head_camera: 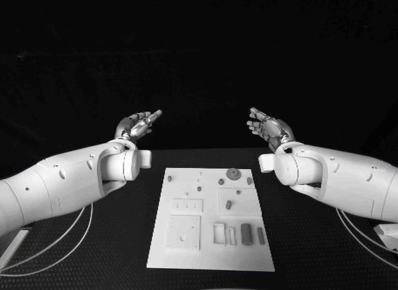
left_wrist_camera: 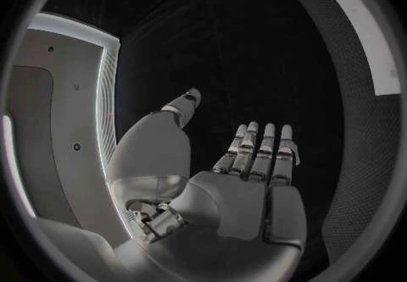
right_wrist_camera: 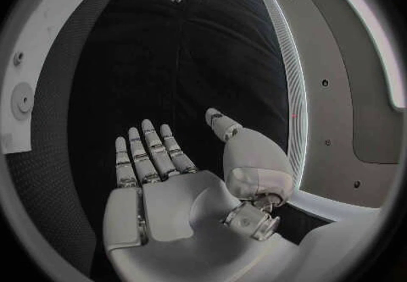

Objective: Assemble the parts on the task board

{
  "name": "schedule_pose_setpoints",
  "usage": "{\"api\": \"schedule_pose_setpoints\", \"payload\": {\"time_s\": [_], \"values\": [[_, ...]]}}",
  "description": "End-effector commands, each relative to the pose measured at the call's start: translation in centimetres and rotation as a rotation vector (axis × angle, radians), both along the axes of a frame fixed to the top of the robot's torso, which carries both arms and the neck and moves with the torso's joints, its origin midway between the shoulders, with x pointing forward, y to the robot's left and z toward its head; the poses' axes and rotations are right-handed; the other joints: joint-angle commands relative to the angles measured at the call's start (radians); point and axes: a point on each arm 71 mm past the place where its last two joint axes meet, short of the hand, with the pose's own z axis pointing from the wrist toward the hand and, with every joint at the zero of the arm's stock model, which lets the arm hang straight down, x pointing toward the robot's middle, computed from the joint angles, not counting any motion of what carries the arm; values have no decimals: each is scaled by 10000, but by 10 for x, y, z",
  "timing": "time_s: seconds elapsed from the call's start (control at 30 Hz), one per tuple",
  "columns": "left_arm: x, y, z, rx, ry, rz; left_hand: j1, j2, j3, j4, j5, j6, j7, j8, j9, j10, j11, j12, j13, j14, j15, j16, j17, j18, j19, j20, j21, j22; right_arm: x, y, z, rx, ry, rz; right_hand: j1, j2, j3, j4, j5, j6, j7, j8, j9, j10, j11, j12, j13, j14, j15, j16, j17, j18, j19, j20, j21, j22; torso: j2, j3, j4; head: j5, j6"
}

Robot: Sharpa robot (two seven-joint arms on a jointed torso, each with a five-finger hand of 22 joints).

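Note:
The white task board [head_camera: 210, 248] lies in the middle of the black table, with grey parts on it: a round piece [head_camera: 234, 174] near its far edge, a small block [head_camera: 228, 205] mid-board, and a bar [head_camera: 246, 234] toward the near right. My left hand [head_camera: 136, 125] is raised beyond the board's far left corner, fingers straight and apart, holding nothing; its palm [left_wrist_camera: 246, 194] is bare in the left wrist view. My right hand [head_camera: 269, 127] mirrors it beyond the far right corner, with its palm [right_wrist_camera: 169, 187] bare too. The board's edge [right_wrist_camera: 34, 72] shows in the right wrist view.
Black mesh table surface [head_camera: 120, 235] surrounds the board on both sides. Cables [head_camera: 72, 238] trail under my left arm and others [head_camera: 365, 241] under my right arm. A pale object [head_camera: 395, 235] sits at the right edge.

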Motion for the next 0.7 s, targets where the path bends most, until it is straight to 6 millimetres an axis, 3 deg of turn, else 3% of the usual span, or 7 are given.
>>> {"api": "schedule_pose_setpoints", "payload": {"time_s": [0.03,0.23,0.37,0.4,0.43,0.53,0.7], "values": [[12,0,0,-286,1100,-999,260,-28,96,35,45,128,25,151,105,201,30,47,31,129,31,62,147,-76,116,15,60,185,9,3,-1,479,1105,1696,1014,21,366,-784,66,291,816,322,252,360,92,129,46,327,176,349,238,-89,75,146,165,546,7,5,3,1,-19],[30,12,13,-68,1388,-1026,342,46,0,52,44,309,108,343,267,331,57,125,58,560,14,307,601,-76,319,-29,113,503,26,-8,7,313,1515,2217,2294,-237,638,-1918,70,688,892,698,402,964,132,386,111,1140,198,1001,602,-13,605,74,548,2218,7,5,3,1,-19],[33,14,15,-35,1429,-1029,614,256,-204,-140,46,989,453,754,529,989,320,470,183,1396,77,777,815,22,1353,-243,408,1476,30,-11,9,265,1612,2338,3119,-412,877,-2504,77,1440,925,1127,557,1884,148,769,218,2224,343,1562,793,327,1840,-93,1110,4251,7,5,3,1,-19],[33,14,15,-35,1429,-1029,724,314,-222,-230,49,1253,561,850,567,1297,423,623,241,1784,115,969,869,97,1650,-329,508,1489,30,-11,9,263,1615,2342,3346,-501,939,-2546,76,1668,926,1237,594,2163,147,876,252,2519,247,1697,838,488,2227,-165,1219,4220,7,5,3,1,-19],[25,20,14,147,1235,-1496,793,358,-239,-300,54,1414,632,899,583,1507,482,724,278,2026,109,1082,895,141,1834,-378,560,1486,46,-39,7,-4514,73,2084,3469,-542,972,-2563,79,1813,914,1305,618,2344,133,948,278,2711,179,1787,870,590,2481,-204,1287,4199,19,-9,5,10,121],[21,19,14,366,1206,-1906,1261,629,-193,-828,211,2437,926,1159,634,2977,715,1388,530,3718,-12,1854,1135,411,2958,-660,884,1456,48,-41,5,-5690,-403,2413,3850,-606,1027,-2563,77,2754,730,1714,798,3465,-139,1375,472,4113,-369,2436,1176,1107,3868,-319,1513,3968,24,10,19,-42,167],[14,13,15,606,1068,-2553,1664,1197,551,-1959,875,3870,743,1227,552,4407,378,1711,661,4672,-375,1971,1118,524,4023,-899,828,1068,48,-42,4,-7405,-846,3079,4276,-707,1014,-2585,82,3577,496,1928,930,4434,-519,1607,635,5575,-1097,3009,1572,1677,5504,-398,1710,3638,90,26,89,-93,275]]}}
